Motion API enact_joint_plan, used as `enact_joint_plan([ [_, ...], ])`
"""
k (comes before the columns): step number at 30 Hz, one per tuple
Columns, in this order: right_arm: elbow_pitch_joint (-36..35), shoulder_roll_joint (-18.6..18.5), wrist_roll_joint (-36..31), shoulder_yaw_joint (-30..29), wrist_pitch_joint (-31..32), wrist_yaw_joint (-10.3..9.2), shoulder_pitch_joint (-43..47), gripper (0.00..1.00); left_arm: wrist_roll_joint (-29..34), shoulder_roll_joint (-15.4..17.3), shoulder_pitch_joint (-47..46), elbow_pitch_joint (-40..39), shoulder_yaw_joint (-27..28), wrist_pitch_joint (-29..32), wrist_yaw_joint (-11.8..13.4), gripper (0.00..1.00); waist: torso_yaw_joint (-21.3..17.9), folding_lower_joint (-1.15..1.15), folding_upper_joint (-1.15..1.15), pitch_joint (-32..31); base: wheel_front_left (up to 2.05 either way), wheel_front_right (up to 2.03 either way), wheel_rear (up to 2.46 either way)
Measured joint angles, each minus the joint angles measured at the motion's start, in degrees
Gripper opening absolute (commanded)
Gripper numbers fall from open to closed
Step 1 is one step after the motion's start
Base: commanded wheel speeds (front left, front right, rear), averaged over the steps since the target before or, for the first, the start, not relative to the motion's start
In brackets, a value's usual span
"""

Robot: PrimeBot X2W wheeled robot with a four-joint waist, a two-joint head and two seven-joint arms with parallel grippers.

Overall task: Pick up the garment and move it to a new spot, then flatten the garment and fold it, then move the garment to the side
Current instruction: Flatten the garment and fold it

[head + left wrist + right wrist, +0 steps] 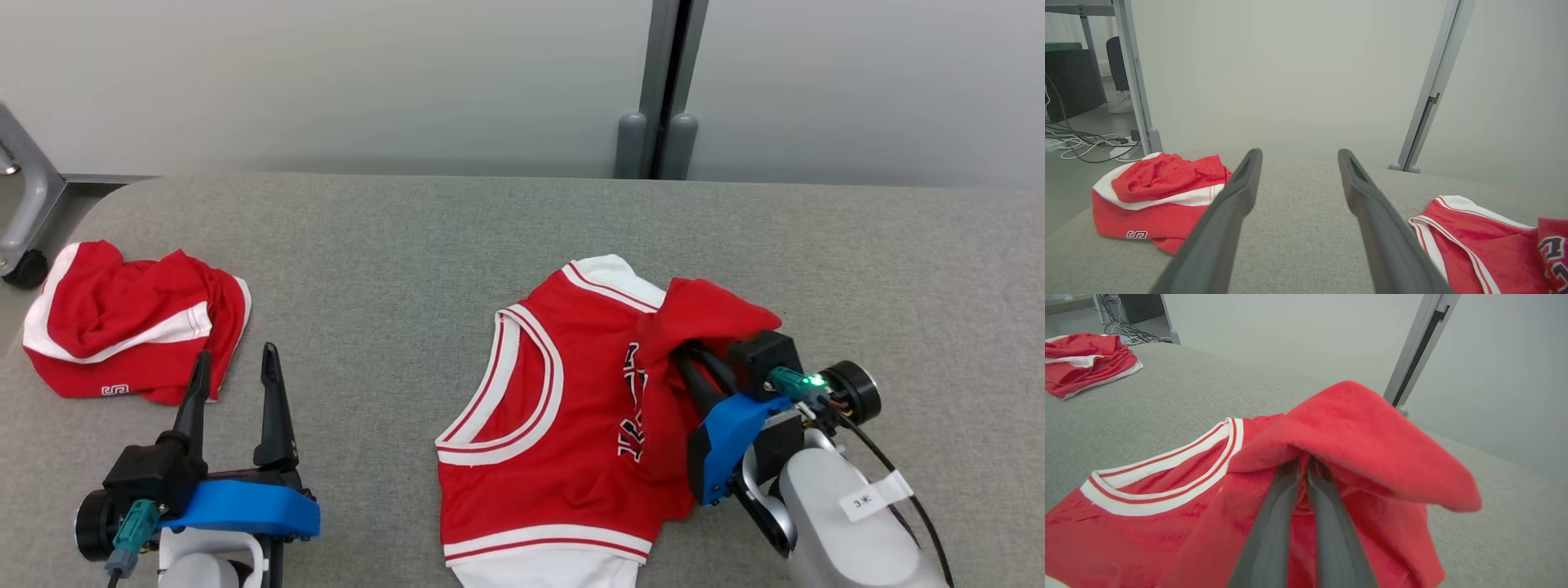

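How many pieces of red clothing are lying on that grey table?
2. A crumpled red garment sits at the left end of the table; a red jersey lies near the middle, its edge pinched by the right gripper.

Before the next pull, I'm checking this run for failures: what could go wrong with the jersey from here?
The right tool pinches a bunched flap of the jersey alone; the left tool hangs open, apart from it, so pulling may drag the whole jersey askew. Cloth drapes over the right tool's fingers and might snag on release.
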Motion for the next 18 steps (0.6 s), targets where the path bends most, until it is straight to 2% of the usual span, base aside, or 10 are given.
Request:
enact_joint_plan([
  [5,10.78,1.04,1.12,3.67,-2.41,0.00,-5.38,0.00,-0.31,-0.07,-1.09,0.59,-0.67,0.00,-0.02,1.00,1.83,0.00,0.00,0.57,0.00,0.00,0.00],
  [6,14.60,1.41,1.75,5.23,-3.52,0.00,-6.83,0.09,-0.44,-0.08,-1.51,0.80,-0.77,0.00,-0.02,1.00,2.45,0.00,0.00,0.74,0.00,0.00,0.00],
  [7,16.23,1.51,1.92,5.92,-4.22,0.00,-7.39,0.40,-0.45,-0.08,-1.56,0.82,-0.84,0.00,-0.02,1.00,2.68,0.00,0.00,0.82,0.00,0.00,0.00],
  [8,17.66,1.57,2.47,6.44,-5.06,0.00,-7.89,0.84,-0.48,-0.09,-1.56,0.90,-0.84,0.00,-0.02,1.00,2.83,0.00,0.00,0.89,0.00,0.00,0.00],
  [9,18.81,1.65,2.94,6.84,-5.83,0.00,-8.38,0.84,-0.53,-0.09,-1.55,0.92,-0.79,0.00,-0.02,1.00,2.87,0.00,0.00,0.93,0.00,0.00,0.00],
  [10,19.49,1.68,3.48,7.40,-6.47,0.00,-8.88,1.00,-0.55,-0.10,-1.54,0.91,-0.60,0.00,-0.02,1.00,2.79,0.00,0.00,0.95,0.00,0.00,0.00],
  [13,20.68,1.75,5.28,8.64,-8.27,0.00,-9.95,1.00,-0.59,-0.10,-1.40,0.85,0.05,0.00,0.00,1.00,2.13,0.00,0.00,0.92,0.00,0.00,0.00],
  [18,19.73,1.57,5.65,6.88,-10.06,0.01,-10.41,1.00,-0.56,-0.12,-0.46,0.77,0.45,0.00,0.04,1.00,0.31,0.00,0.00,0.34,0.00,0.00,0.00],
])
